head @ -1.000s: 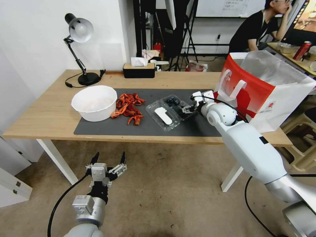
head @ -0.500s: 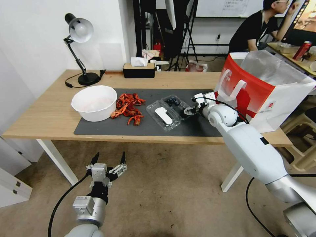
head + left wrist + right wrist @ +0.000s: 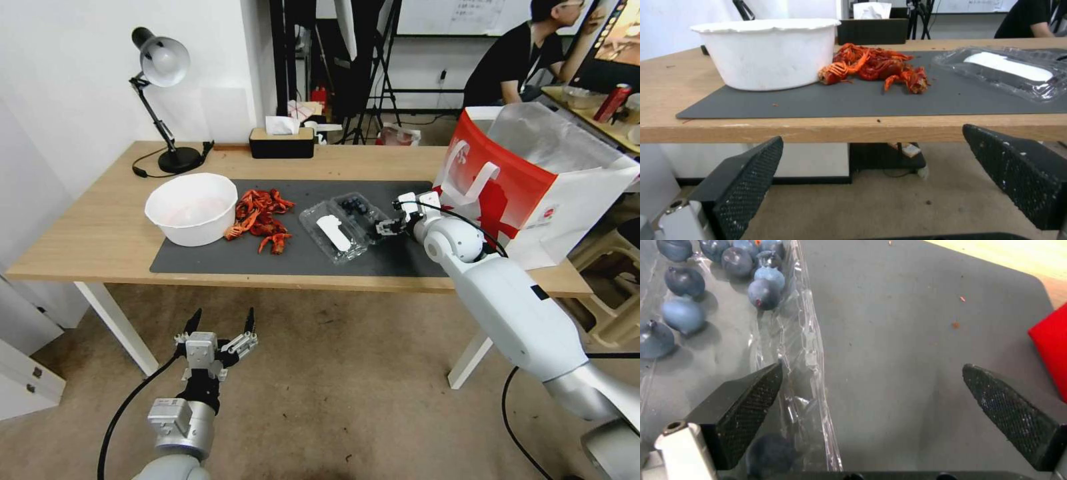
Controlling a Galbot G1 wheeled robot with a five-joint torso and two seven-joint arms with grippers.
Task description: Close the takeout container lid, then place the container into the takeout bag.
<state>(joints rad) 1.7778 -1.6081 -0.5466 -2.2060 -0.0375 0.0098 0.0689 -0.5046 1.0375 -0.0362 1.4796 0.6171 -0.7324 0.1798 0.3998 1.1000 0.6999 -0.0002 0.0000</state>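
An open takeout container (image 3: 343, 221) of blueberries lies on the desk's grey mat, just right of the centre. Its thin, light plastic likely buckles; grip the rim. The right claw (image 3: 871, 400), fingers apart, straddles that rim.

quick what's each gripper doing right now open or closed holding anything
Left gripper: open, empty, parked below the table edge.
Right gripper: open, empty, one finger over the takeout container rim.

Takeout container (image 3: 345, 223) lies open beside the upright takeout bag (image 3: 533, 180).
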